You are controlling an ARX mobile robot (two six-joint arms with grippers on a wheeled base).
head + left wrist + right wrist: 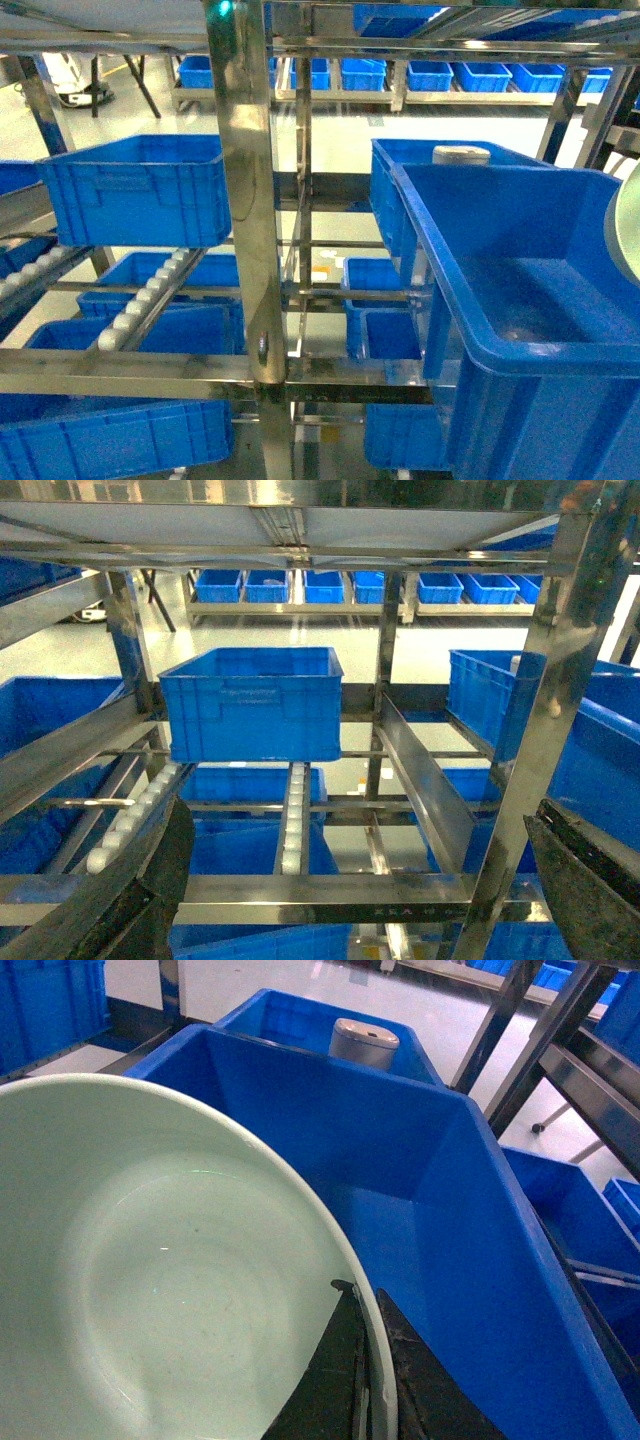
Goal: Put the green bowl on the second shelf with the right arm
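The pale green bowl point(150, 1270) fills the left of the right wrist view, and its edge shows at the far right of the head view point(626, 232). My right gripper point(368, 1360) is shut on the bowl's rim, one black finger inside and one outside. The bowl hangs beside and above a large blue bin point(440, 1190). A steel shelf level with a flat front rail point(320, 895) and white roller tracks point(292, 820) lies ahead of my left gripper point(360, 820), which is open and holds nothing. The same rail point(130, 370) crosses the lower left of the head view.
A shiny steel upright point(245, 200) stands in the middle. Blue bins sit on the rack at left point(140, 190) and right point(520, 300). A white roll point(461, 155) stands in the bin behind. More bins line the far racks point(430, 75).
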